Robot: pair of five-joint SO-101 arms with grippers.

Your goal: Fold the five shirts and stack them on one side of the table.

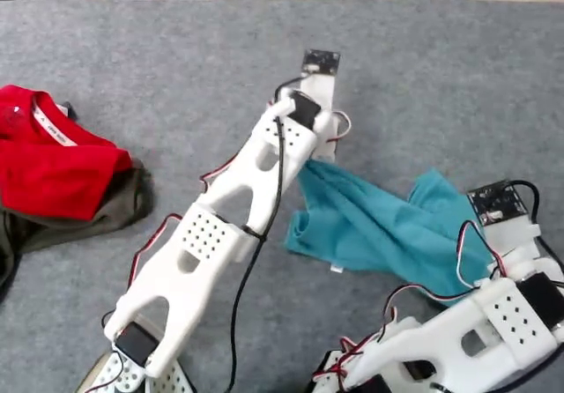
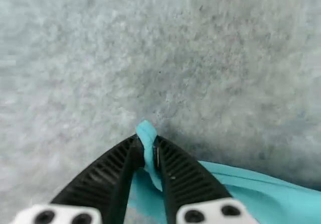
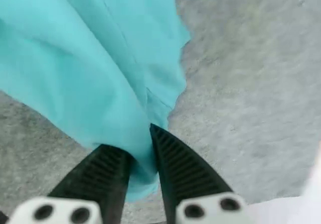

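On the grey table (image 1: 176,49), near its middle, the teal shirt (image 1: 379,226) lay crumpled, reaching from the centre towards the right side. Both arms held it. The left gripper (image 2: 147,142) was at the corner of the shirt nearest to the table centre. Its two black fingers (image 2: 113,171) were closed almost together, and a small fold of teal cloth stood up between their tips. Beyond this fold I saw the grey table surface.

In the high view the left arm (image 1: 220,234) stretched from the near left edge diagonally to the middle, and its wrist covered the place where the fingers met the cloth.

The right gripper (image 3: 133,142) was at the other end of the same shirt, over the near right part of the table. Its fingers were narrow too, with a thin layer of teal cloth pressed between them, and the cloth ran away from the tips in long folds. Between the two grippers the shirt lay in wrinkles, but I could not tell if any part of it was lifted off the table.

At the left edge of the table a red shirt (image 1: 53,164) lay on top of a dark olive shirt (image 1: 123,203), touching it, well apart from the teal one.
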